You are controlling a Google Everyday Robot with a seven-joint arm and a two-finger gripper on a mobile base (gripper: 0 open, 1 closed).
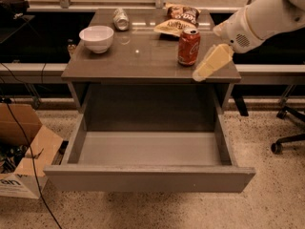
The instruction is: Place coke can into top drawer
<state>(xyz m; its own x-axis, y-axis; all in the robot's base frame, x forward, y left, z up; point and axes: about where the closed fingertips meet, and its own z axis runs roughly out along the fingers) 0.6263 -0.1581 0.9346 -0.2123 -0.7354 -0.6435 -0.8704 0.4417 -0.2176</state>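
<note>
The coke can [188,46] stands upright on the right part of the cabinet top, red with a silver top. My gripper [202,72] hangs from the white arm at the upper right. It sits just right of the can and a little nearer the front edge, angled down and left, holding nothing. The top drawer [147,178] is pulled fully open below the cabinet top. Its grey inside holds nothing.
A white bowl [96,38] stands on the left of the top. A silver-grey can [121,19] lies at the back, and two snack bags [177,20] lie behind the coke can. A cardboard box [24,149] is on the floor at the left, an office chair base [288,140] at the right.
</note>
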